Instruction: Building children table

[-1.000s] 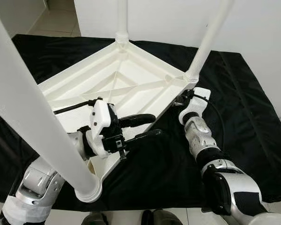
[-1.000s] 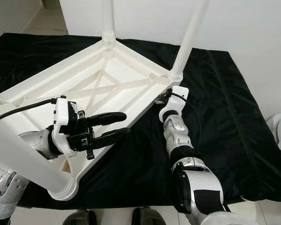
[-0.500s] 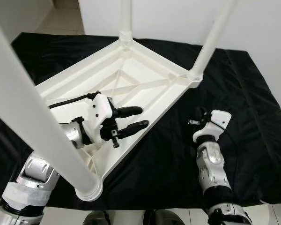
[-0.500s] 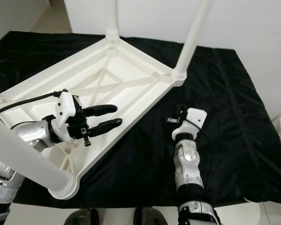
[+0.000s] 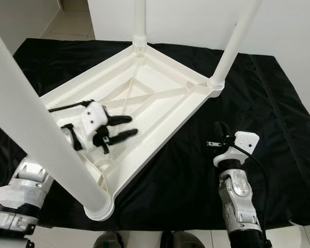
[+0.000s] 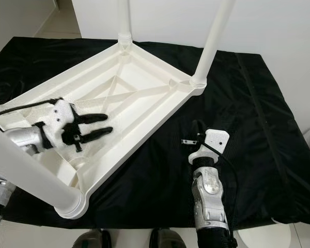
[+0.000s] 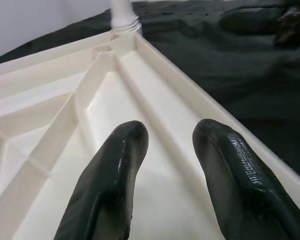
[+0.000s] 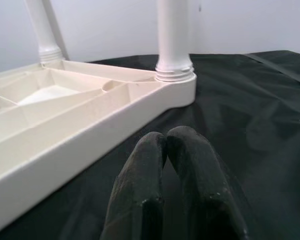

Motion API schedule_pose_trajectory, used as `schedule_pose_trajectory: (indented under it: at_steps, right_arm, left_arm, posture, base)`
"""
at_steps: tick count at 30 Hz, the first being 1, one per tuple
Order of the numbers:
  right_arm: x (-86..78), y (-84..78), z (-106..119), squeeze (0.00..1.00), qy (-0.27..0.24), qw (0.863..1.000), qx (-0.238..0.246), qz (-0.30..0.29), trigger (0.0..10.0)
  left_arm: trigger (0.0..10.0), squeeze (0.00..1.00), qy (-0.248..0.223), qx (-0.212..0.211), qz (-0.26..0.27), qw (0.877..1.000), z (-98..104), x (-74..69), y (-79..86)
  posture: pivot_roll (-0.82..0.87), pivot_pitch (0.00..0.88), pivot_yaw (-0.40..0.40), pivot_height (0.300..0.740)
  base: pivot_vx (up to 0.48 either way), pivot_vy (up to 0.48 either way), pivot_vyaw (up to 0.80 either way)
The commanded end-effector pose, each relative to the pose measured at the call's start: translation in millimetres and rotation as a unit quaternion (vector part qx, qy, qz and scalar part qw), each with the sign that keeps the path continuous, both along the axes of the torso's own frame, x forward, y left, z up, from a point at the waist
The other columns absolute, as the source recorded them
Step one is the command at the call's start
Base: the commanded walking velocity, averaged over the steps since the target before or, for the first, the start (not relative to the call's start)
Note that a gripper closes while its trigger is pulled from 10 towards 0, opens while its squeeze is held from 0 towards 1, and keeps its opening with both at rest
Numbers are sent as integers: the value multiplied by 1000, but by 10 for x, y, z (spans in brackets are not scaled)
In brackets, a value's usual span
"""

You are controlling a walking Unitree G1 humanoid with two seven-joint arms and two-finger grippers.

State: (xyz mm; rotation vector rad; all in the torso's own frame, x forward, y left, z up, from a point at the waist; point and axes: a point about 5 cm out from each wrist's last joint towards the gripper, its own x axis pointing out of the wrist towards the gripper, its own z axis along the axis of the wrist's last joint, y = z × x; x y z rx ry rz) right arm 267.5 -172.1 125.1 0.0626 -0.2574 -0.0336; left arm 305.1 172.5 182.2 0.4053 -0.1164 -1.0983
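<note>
The white children's table (image 5: 160,88) is lying upside down on a black cloth (image 5: 279,119), its ribbed underside facing up and its legs (image 5: 234,44) standing upward at the corners, one near leg (image 5: 46,150) crossing the left of the head views. The left gripper (image 5: 125,127) is hovering over the near-left part of the underside with its two black fingers (image 7: 110,185) spread apart and holding nothing. The right gripper (image 8: 166,145) is sitting low over the cloth, right of the table's near-right edge and apart from it, its fingertips pressed together on nothing.
</note>
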Motion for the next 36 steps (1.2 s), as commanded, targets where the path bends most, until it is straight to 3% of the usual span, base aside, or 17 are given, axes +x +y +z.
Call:
schedule_pose_trajectory:
  at_steps: [1, 4, 5, 7, 15, 18, 20, 21, 22, 23, 28, 30, 36]
  right_arm:
    - [-42, -55, -12, 0, 13, 1000, -9, -5, 10000]
    - [-56, -77, -5, 0, 15, 1000, -11, -6, 10000]
    - [-89, -110, 29, 0, 15, 1000, -17, -6, 10000]
    - [-97, -118, 38, 0, 15, 1000, -17, -6, 10000]
    - [-141, -136, 74, 0, 19, 1000, -23, -6, 10000]
    - [-163, -181, 95, 0, 21, 999, -34, -7, 10000]
    - [-170, -201, 102, 0, 22, 999, -36, -7, 10000]
    - [-174, -228, 105, 0, 25, 999, -41, -8, 10000]
    - [-174, -228, 105, 0, 25, 999, -41, -8, 10000]
    - [-174, -242, 106, 0, 26, 999, -43, -8, 10000]
    - [-180, -249, 108, 0, 29, 999, -45, -6, 10000]
    - [-187, -256, 101, 0, 32, 998, -47, -5, 10000]
    - [-193, -273, 95, 0, 36, 998, -50, -5, 10000]
  left_arm:
    - [10000, 0, 6, 23, -12, 1000, -40, 24, 140]
    - [10000, 0, 8, 41, -15, 999, -59, 41, 196]
    - [10000, 0, 8, 76, -1, 997, -99, 94, 305]
    - [10000, 0, 9, 79, 7, 997, -104, 112, 331]
    - [10000, 0, 36, 48, 16, 998, -146, 126, 522]
    - [10000, 0, 84, 55, -22, 995, -153, 31, 702]
    - [10000, 0, 102, 52, -38, 993, -147, 15, 730]
    - [10000, 176, 110, 47, -54, 991, -136, 6, 727]
    - [10000, 176, 110, 47, -54, 991, -136, 6, 727]
    - [10000, 1000, 107, 45, -64, 991, -128, 6, 706]
    - [10000, 1000, 94, 64, -73, 991, -129, -10, 692]
    - [10000, 0, 99, 105, -101, 984, -173, -96, 706]
    - [10000, 0, 125, 143, -134, 973, -213, -173, 731]
  posture:
    - [39, 85, 6, 740]
    - [40, 85, 7, 740]
    - [37, 84, 9, 740]
    - [37, 84, 9, 740]
    - [29, 82, 13, 740]
    - [26, 82, 13, 740]
    - [30, 83, 7, 740]
    - [33, 81, 6, 740]
    - [33, 81, 6, 740]
    - [34, 81, 4, 740]
    - [35, 77, 0, 740]
    - [39, 74, -5, 740]
    - [44, 73, -8, 740]
  base:
    - [0, 0, 0]
    - [0, 0, 0]
    - [0, 0, 0]
    - [0, 0, 0]
    - [0, 0, 0]
    - [0, 0, 0]
    - [0, 0, 0]
    - [0, 0, 0]
    - [0, 0, 0]
    - [0, 0, 0]
    - [0, 0, 0]
    - [0, 0, 0]
    - [0, 0, 0]
